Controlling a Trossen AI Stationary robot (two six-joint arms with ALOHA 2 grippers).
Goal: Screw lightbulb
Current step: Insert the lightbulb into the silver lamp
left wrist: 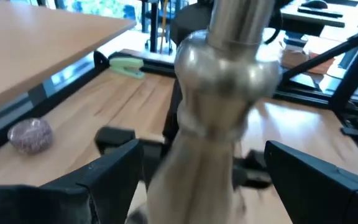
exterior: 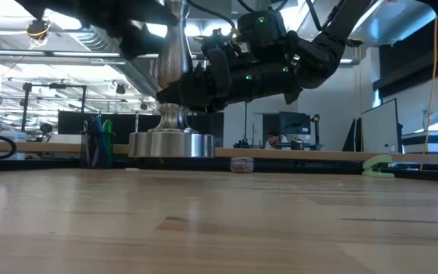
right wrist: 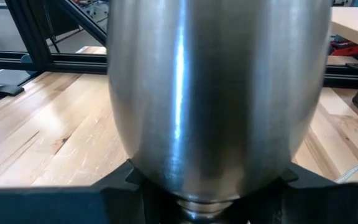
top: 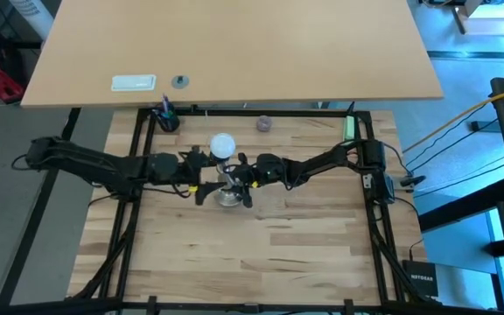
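Clamping the silvery stand (top: 227, 194) from one side: right gripper (right wrist: 207, 186) closed on it, left gripper (left wrist: 197, 180) spread around its stem; lightbulb (top: 223, 144) sits on top.

Both arms reached inward to the table's middle, the left arm (top: 86, 164) from nine o'clock, the right arm (top: 322, 162) from three o'clock. The left gripper (left wrist: 197, 186) held its fingers (left wrist: 114, 171) spread apart. The right gripper (right wrist: 207, 186) had its fingers (right wrist: 120, 180) pressed against metal on both sides.
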